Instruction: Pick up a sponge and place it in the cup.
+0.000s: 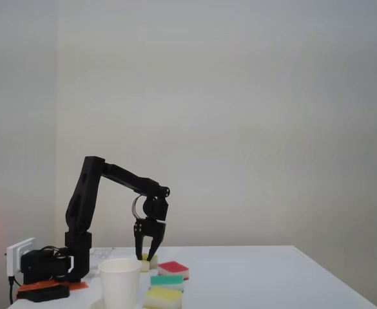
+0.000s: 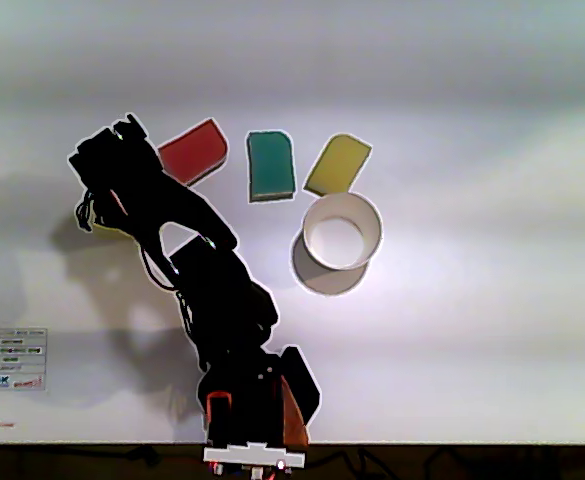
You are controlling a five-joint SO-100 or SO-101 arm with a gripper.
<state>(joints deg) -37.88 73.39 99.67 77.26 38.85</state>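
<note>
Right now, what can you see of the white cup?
The cup is plain white, paper by its look, tapered with a rolled rim. It stands upright and open-topped on the table, empty as seen from above in the other view. Nothing touches it; the yellow sponge lies close behind it there.

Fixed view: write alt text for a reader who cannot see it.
A black arm lowers its pincer around a pale-yellow sponge on a white table. In front stand a white cup and red-topped, green-topped and yellow-topped sponges.
</note>
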